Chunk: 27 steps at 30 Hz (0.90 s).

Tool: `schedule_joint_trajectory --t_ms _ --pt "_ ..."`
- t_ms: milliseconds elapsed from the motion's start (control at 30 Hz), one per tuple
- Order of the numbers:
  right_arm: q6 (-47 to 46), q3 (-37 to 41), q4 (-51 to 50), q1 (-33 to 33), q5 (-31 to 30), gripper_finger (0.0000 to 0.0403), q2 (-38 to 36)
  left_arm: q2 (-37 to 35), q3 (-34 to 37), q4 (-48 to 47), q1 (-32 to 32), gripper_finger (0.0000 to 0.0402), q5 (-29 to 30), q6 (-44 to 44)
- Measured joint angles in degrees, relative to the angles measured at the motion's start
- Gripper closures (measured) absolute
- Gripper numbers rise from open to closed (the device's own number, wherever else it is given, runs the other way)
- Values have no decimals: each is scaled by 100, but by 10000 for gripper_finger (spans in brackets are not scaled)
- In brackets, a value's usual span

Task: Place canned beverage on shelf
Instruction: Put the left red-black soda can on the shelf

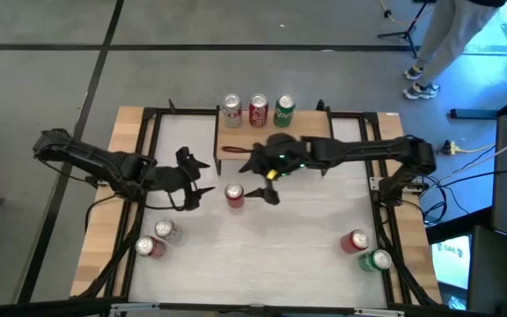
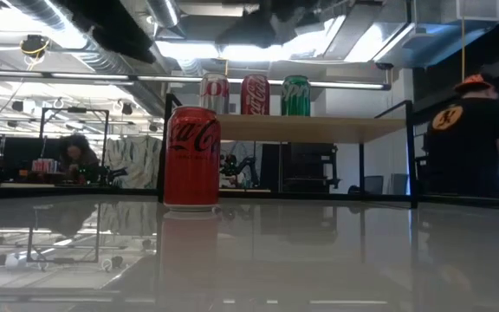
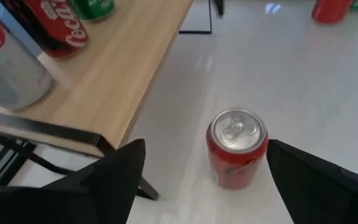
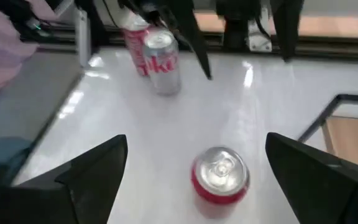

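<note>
a red can stands upright on the white worktop, just in front of the shelf, which carries three cans. the left gripper and the right gripper flank the red can, fingers open on both, neither touching it.

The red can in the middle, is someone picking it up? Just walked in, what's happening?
The red cola can stands alone on the white table, not yet held. The left gripper and right gripper flank it, both open. Three cans already stand on the low wooden shelf.
</note>
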<state>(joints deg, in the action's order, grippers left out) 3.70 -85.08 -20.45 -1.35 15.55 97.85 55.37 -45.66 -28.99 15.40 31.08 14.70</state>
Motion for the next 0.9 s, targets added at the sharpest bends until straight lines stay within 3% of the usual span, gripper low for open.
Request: schedule_joint_trajectory --t_ms 167,467,900 --pt "1 -583 -424 -1 -24 27 675 -551 688 679 58 76 123 -1" --pt "94 -800 -334 -12 -162 27 1302 -1266 1511 1311 94 76 141 12" --pt "120 -793 -187 -12 -302 27 1848 -1378 1840 1562 85 76 172 -2"
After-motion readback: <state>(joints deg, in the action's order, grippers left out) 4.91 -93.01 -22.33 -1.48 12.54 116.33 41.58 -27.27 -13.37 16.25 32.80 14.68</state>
